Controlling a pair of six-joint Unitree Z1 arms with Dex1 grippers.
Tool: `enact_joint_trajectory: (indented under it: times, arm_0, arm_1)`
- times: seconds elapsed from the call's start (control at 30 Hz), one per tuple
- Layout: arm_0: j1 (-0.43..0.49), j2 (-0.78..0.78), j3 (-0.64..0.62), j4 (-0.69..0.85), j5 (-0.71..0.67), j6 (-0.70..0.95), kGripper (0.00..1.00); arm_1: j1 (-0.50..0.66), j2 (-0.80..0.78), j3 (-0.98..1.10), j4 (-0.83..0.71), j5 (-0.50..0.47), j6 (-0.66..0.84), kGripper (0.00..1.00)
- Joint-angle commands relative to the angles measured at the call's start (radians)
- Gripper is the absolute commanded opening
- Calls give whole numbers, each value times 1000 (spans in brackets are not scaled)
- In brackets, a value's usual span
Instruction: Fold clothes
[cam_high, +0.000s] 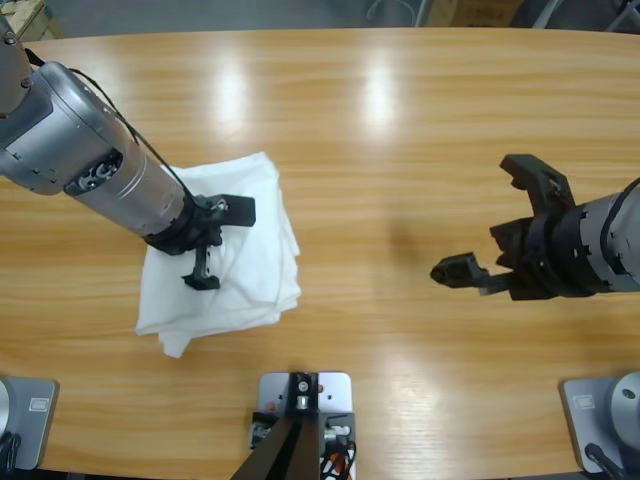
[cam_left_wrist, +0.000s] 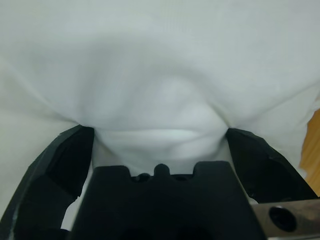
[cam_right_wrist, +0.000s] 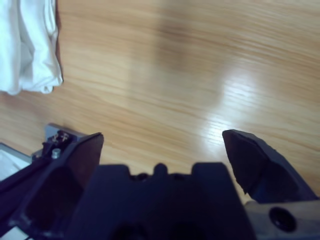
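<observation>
High view: a folded bundle of plain white cotton cloth, the clothes (cam_high: 225, 255), lies on the left half of the long, glossy wooden table (cam_high: 400, 130), nearer the front edge than the far one. Its layers are stacked unevenly, with a loose corner sticking out at the front left. The left arm, a thick silver-grey cylinder, slants in from the upper left corner, and its black left gripper (cam_high: 215, 245) is pressed down onto the middle of the bundle, jaws spread. The right arm enters from the right edge; its black right gripper (cam_high: 490, 225) hangs over bare wood, well apart from the cloth, with its jaws spread wide and nothing between them.

Left wrist view: white fabric (cam_left_wrist: 160, 75) fills almost the whole field. The two black jaws stand apart at the lower left and lower right, and the cloth bulges in soft creases between them, touching both; they press into it rather than pinch it. A sliver of table shows at the right edge.

Right wrist view: the camera looks down on the wood grain and a bright ceiling reflection. The jaws stand released and empty. An edge of the white bundle (cam_right_wrist: 27, 45) shows in the upper left corner. No lettering can be read in any view.
</observation>
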Motion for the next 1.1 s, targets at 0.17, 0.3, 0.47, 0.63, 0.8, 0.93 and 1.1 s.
enact_joint_trajectory:
  times: [0.17,0.3,0.47,0.63,0.8,0.93,1.1]
  arm_0:
    - [272,256,-122,16,59,-391,987]
    - [418,304,-248,16,98,-454,988]
    - [561,427,-574,179,99,-500,991]
    - [644,582,-964,377,98,-570,991]
    - [704,741,-1320,502,92,-616,991]
    - [727,767,-1398,499,59,-623,993]
    - [715,717,-1481,532,22,-623,996]
  arm_1:
    - [-95,-15,44,-14,20,-26,1000]
    - [-153,1,39,-14,33,-64,1000]
    - [-230,52,21,-23,56,-118,1000]
    - [-279,128,-19,-35,79,-161,1000]
    - [-315,186,-47,-39,93,-185,1000]
    - [-318,212,-52,-42,99,-193,1000]
    - [-318,224,-51,-45,102,-202,1000]
